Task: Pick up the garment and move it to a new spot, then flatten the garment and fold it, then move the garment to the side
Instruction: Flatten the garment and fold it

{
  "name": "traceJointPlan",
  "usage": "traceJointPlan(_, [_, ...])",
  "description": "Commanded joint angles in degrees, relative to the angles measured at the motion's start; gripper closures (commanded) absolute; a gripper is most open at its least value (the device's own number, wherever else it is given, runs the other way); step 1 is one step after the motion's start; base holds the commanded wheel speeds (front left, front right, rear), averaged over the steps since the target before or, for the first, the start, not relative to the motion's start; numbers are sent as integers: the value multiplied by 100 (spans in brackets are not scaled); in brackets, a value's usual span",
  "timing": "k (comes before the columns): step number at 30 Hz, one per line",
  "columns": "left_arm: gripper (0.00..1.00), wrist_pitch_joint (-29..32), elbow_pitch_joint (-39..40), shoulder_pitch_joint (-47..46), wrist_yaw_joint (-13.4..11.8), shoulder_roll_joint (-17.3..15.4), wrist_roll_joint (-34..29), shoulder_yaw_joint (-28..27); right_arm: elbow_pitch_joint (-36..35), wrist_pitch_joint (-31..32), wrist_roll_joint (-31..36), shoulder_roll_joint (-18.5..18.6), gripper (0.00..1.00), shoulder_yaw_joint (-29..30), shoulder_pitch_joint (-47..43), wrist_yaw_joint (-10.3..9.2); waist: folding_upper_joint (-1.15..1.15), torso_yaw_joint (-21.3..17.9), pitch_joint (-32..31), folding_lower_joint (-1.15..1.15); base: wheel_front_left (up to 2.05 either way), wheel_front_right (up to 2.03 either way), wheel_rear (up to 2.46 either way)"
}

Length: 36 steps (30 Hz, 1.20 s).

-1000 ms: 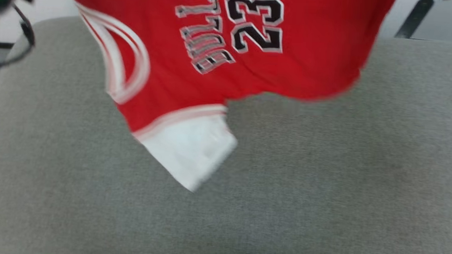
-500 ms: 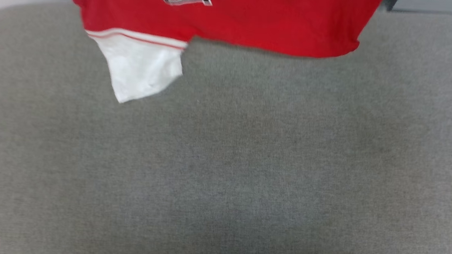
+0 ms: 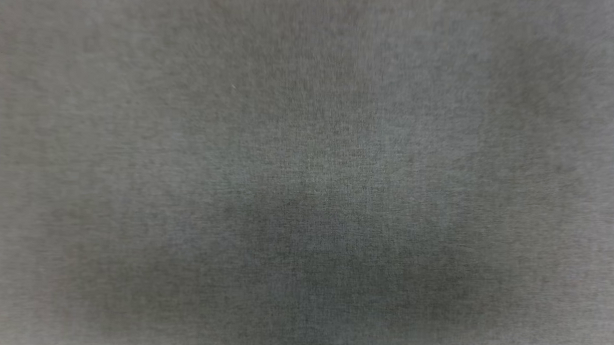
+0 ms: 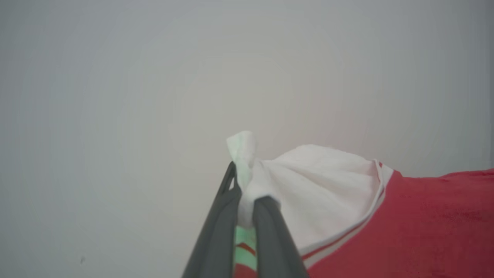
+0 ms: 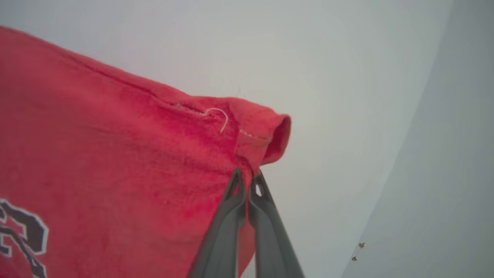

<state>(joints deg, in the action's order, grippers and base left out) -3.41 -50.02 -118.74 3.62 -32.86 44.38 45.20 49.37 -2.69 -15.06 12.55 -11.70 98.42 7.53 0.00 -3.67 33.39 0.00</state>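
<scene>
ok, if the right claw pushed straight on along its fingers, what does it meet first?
The garment: the right claw is shut on its red hem corner, so cloth lies right at the tips. Past that fold, a plain pale surface, likely a wall; how far is unclear.

Red jersey T-shirt (image 5: 115, 146), black white-edged number print at 8 o'clock, held aloft: white sleeve pinched in left claw (image 4: 247, 185), red hem corner in right claw (image 5: 247, 172).

The grey cushion (image 3: 308, 141) looks blurry. In the right wrist view the edge cuts off the black number (image 5: 34, 231) on the garment (image 5: 115, 154).
</scene>
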Motion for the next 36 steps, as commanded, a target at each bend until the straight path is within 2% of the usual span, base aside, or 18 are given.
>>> traceJointPlan(1, [100, -215, -90, -277, 65, 39, -130, 13, 198, -201, 190, -68, 100, 104, 153, -9, 0, -140, 1028, 0, 0, 0, 0])
traceJointPlan(5, [100, -648, -270, -586, 203, 276, -209, 60, 616, -578, 487, -167, 100, 320, 417, -9, 0, 14, 1452, 0, 0, 0, 0])
traceJointPlan(9, [100, -881, -573, -349, 305, 446, -93, 107, 1030, -790, 662, -324, 100, 336, 420, -9, 0, 148, 1587, 0, 0, 0, 0])
traceJointPlan(17, [100, -876, -1001, 654, 388, 746, 316, 410, 1630, -824, 507, -406, 100, -125, 49, -9, 0, 429, 993, 0, 0, 0, 0])
traceJointPlan(21, [100, -768, -739, 1210, 381, 645, 672, 650, 1667, -800, 195, -264, 100, -448, -232, -9, 0, 540, 493, 0, 0, 0, 0])
traceJointPlan(26, [100, -530, -231, 1925, 382, 320, 1150, 961, 1479, -746, -277, -14, 100, -926, -750, -9, 0, 628, -187, 0, 0, 0, 0])
traceJointPlan(31, [100, -342, 561, 2792, 383, -169, 1599, 1284, 919, -594, -961, 289, 100, -1537, -1630, -9, 0, 708, -854, 0, 0, 0, 0])
traceJointPlan(32, [100, -342, 561, 2792, 383, -169, 1599, 1284, 919, -594, -961, 289, 100, -1537, -1630, -9, 0, 708, -854, 0, 0, 0, 0])
traceJointPlan(36, [100, -214, 1253, 3733, 384, -599, 1924, 1505, 185, -395, -1532, 791, 100, -2049, -2517, -9, 0, 771, -1321, 0, 0, 0, 0])
